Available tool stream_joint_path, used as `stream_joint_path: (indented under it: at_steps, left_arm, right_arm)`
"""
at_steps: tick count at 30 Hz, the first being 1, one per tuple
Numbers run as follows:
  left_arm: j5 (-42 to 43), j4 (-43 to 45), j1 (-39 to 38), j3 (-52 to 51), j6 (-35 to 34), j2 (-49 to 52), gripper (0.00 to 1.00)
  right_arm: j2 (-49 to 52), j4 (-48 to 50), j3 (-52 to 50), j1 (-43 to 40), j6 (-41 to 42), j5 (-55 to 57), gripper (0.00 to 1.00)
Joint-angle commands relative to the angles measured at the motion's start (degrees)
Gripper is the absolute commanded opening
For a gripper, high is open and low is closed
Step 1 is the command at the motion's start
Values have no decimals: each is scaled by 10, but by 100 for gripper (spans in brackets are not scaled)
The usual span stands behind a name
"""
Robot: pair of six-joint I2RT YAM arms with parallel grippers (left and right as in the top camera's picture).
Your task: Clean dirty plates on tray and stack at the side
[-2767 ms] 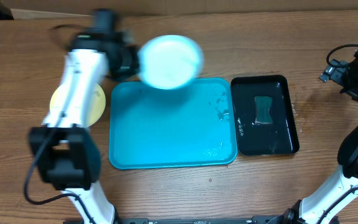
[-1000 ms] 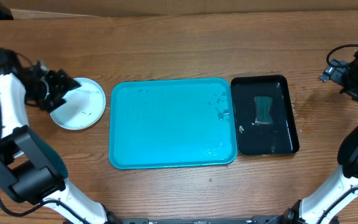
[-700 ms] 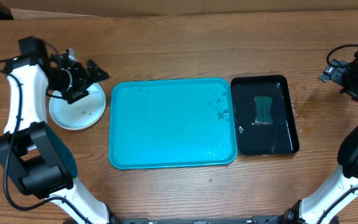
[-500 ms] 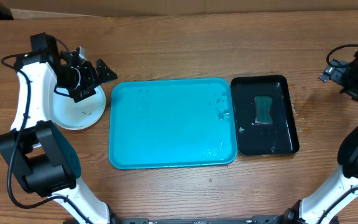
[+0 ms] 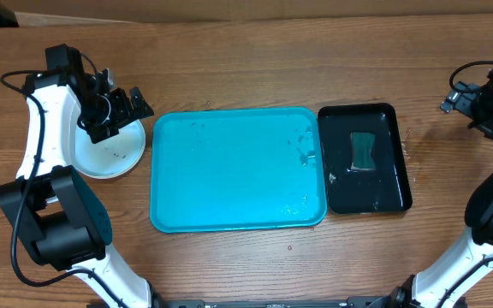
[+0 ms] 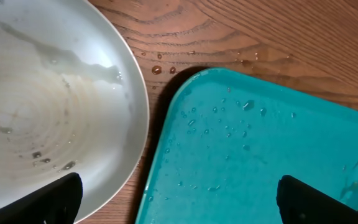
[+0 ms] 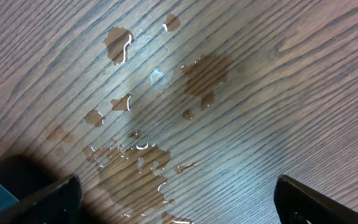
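Arching over the table's left side, the left gripper (image 5: pixel 128 111) hovers, jaws wide and empty, straddling the white plate's (image 5: pixel 101 158) rim and the tray's (image 5: pixel 229 171) corner; the right gripper (image 7: pixel 178 202) gapes empty above the wet table (image 7: pixel 241 124).

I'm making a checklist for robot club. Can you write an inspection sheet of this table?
Surface: wooden table, water puddles beside black tray.
Job's things: tray empty, wet; white plate left of it, wet.
Clutter: black tray holding sponge.
Grippers: left gripper open above plate's rim; right gripper open over puddles.
Cables: black cable by right arm.
Surroundings: nothing seen.
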Motion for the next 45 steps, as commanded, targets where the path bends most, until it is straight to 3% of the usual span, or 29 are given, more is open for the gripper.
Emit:
stream_joint_path:
  at_steps: [1,8,17,33,40,45]
  left_arm:
    - [-12,2,-1,12,6,-1,100]
    - [-12,2,-1,12,6,-1,100]
    - [-12,2,-1,12,6,-1,100]
    - [-12,2,-1,12,6,-1,100]
    - [-12,2,-1,12,6,-1,100]
    - [-12,2,-1,12,6,-1,100]
  right_arm:
    - [-14,2,7,2,2,3,100]
    - [-35,2,8,20,2,2,100]
    - [-205,2,8,98,2,2,100]
    - [-571,0,8,374,2,2,100]
    - [-731,-2,-9,385,-13,4,100]
    - [-851,51,-88,367,-30,4,100]
